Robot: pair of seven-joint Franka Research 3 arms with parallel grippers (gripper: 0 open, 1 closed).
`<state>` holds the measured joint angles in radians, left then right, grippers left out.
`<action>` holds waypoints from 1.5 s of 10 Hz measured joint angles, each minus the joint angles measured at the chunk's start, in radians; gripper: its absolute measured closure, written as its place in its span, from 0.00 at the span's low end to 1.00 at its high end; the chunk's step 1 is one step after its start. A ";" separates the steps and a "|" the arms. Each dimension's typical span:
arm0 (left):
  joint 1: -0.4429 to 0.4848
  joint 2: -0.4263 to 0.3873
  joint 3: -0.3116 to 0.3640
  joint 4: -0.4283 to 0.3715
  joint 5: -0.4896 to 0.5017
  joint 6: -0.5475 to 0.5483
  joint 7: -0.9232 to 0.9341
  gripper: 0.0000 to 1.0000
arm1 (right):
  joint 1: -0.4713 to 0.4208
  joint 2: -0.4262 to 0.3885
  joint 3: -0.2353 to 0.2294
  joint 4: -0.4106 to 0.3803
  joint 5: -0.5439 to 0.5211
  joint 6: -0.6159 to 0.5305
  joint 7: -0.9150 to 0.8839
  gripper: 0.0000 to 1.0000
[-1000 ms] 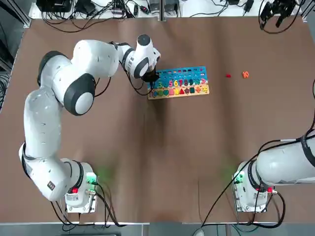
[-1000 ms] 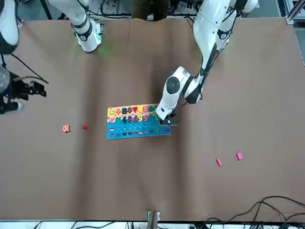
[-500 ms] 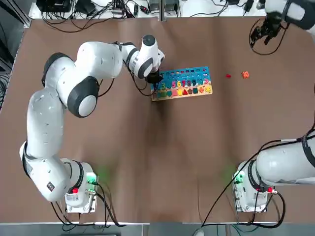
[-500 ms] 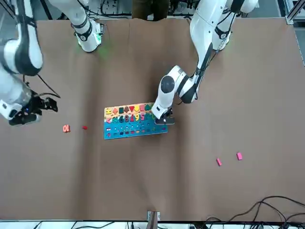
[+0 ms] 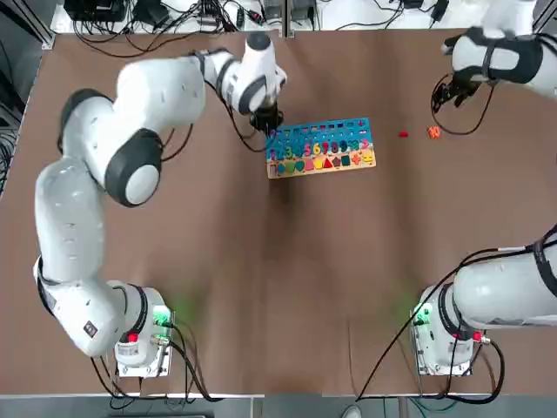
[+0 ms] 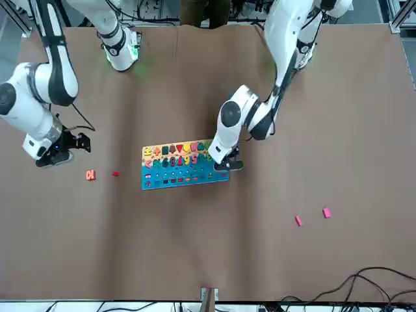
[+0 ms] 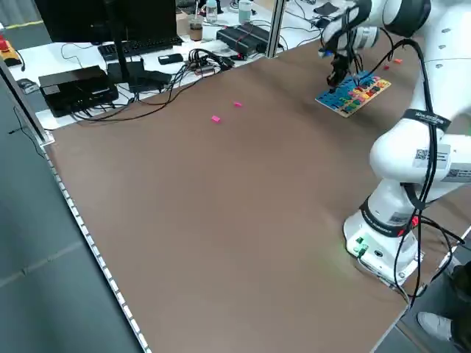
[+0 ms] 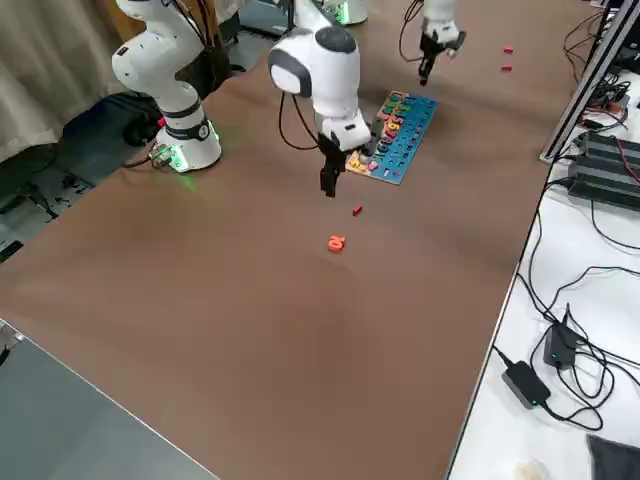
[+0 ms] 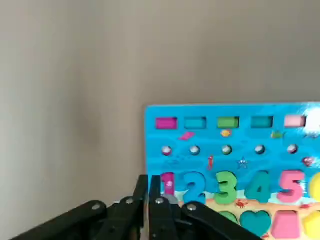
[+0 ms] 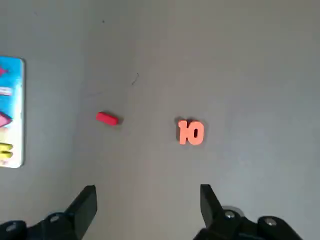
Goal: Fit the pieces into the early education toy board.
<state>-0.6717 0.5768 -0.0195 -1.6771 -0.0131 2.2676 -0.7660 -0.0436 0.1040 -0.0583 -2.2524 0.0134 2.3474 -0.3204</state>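
Two loose pieces, the orange 10 (image 10: pixel 190 132) and the red piece (image 10: pixel 107 118), lie on the worktop just ahead of the spread right gripper (image 10: pixel 145 210); the left gripper (image 9: pixel 148 200), pressed together, sits at the board (image 5: pixel 324 129) edge.

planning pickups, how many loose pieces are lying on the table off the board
4: the orange 10 and red piece lie beyond the board's right end; two pink pieces lie past its left end.

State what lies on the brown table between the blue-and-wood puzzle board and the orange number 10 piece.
In the top view, only the small red piece lies between the blue-and-wood puzzle board and the orange number 10 piece; the rest is bare brown table.
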 joint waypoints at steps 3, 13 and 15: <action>0.131 -0.107 0.005 -0.016 0.000 -0.030 0.011 0.73 | -0.010 0.123 -0.004 -0.006 0.000 0.126 -0.021 0.08; 0.552 -0.201 0.015 -0.017 0.000 -0.050 0.366 0.00 | -0.090 0.378 0.011 0.125 0.002 0.250 -0.110 0.17; 0.548 -0.150 0.058 0.020 0.000 -0.050 0.432 0.01 | -0.091 0.378 0.012 0.129 0.002 0.250 -0.111 0.24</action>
<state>-0.1237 0.4269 0.0389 -1.6573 -0.0130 2.2181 -0.3337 -0.1342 0.4818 -0.0465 -2.1239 0.0154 2.5973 -0.4316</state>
